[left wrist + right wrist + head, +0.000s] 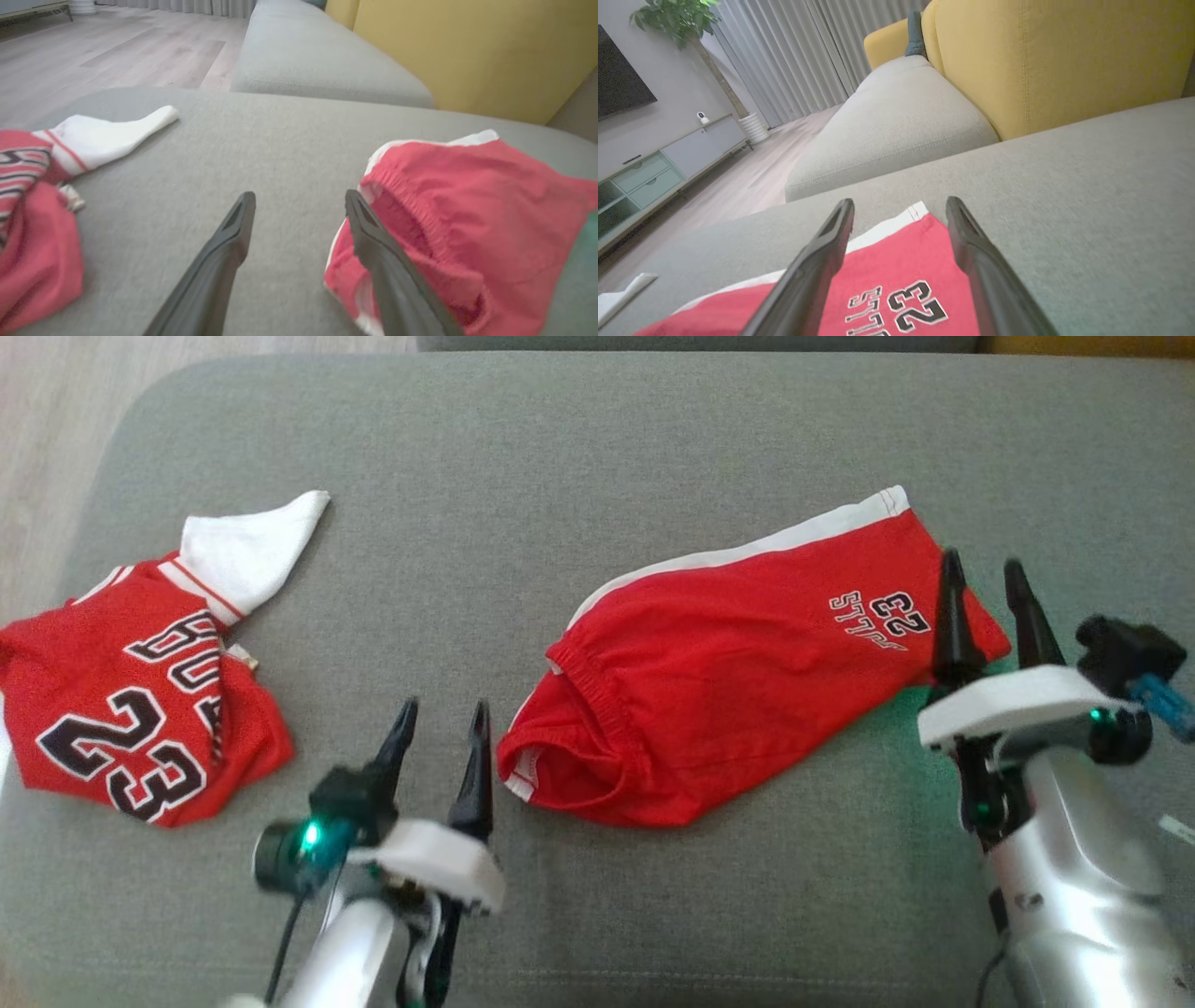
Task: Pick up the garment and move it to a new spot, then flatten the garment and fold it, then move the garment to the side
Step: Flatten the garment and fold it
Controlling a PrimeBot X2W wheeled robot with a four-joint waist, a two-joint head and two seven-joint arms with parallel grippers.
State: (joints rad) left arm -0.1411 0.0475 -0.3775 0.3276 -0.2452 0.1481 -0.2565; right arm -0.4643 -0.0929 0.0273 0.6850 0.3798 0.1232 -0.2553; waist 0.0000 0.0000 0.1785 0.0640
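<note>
Red shorts point(738, 681) lie rumpled, centre-right on grey cushion point(560, 476). Left gripper point(444, 704): fingers apart, empty, just left of waistband. Right gripper point(982, 560): fingers apart, empty, above printed right hem.

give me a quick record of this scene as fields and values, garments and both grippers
surface: grey sofa cushion
garment, centre-right: red shorts, white side stripe, 23 print, lying wrinkled
garment, left: red jersey, number 23, crumpled, white sleeve sticking out
left gripper: open, at the shorts' waistband end
right gripper: open, over the shorts' printed leg end
held: nothing
</note>
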